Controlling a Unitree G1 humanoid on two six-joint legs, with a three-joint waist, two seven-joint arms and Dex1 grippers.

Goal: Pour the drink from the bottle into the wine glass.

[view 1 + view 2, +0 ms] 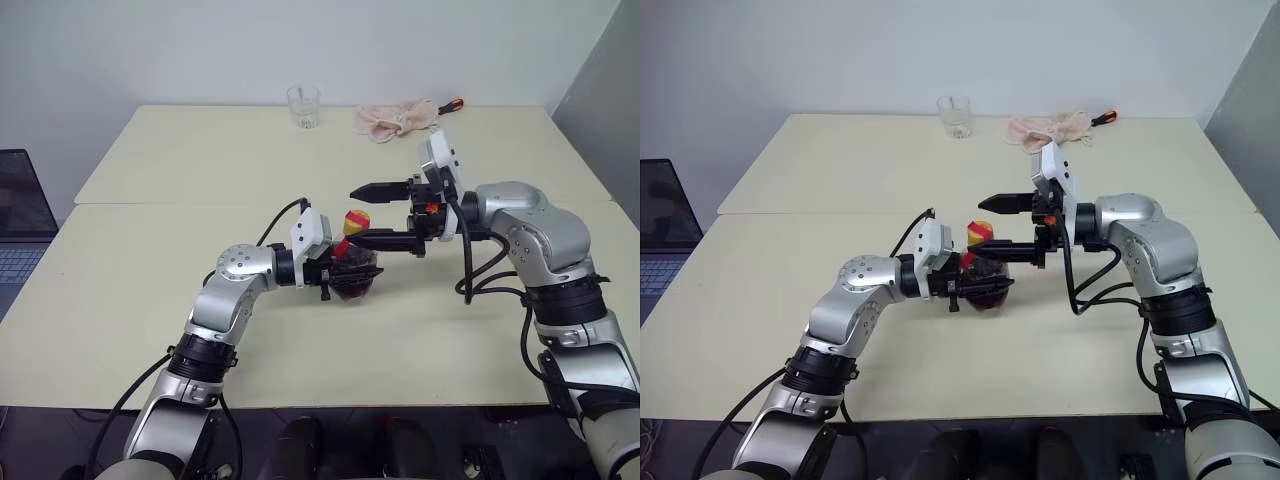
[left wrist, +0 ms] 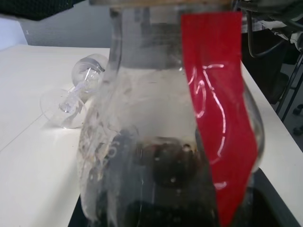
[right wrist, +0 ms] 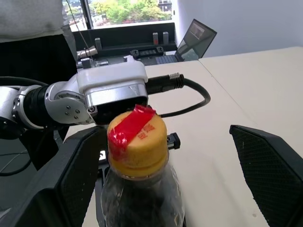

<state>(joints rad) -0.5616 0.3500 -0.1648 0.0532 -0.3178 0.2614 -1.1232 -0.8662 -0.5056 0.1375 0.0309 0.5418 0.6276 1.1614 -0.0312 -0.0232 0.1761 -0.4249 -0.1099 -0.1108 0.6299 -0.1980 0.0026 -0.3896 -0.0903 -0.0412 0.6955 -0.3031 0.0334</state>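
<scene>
Nothing poured yet: left gripper [image 1: 335, 268] clamps bottle [image 1: 352, 270], cap [image 3: 137, 139] on, sitting between wide-open right gripper [image 1: 374, 214] jaws. Glass [image 2: 75, 97] seemingly lies tipped beyond.

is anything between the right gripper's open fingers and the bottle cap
Nothing visible. The right gripper has its fingers open on either side of the cap, with clear air between. The left gripper holds the bottle by its body.

Left arm: reaches forward over the tabletop's near half, forearm level, left gripper [image 1: 335, 272] pointing right, fingers clamped. Right arm: elbow bent, wrist turned inward, right gripper [image 1: 382, 214] pointing left, fingers spread wide, slightly higher.
</scene>
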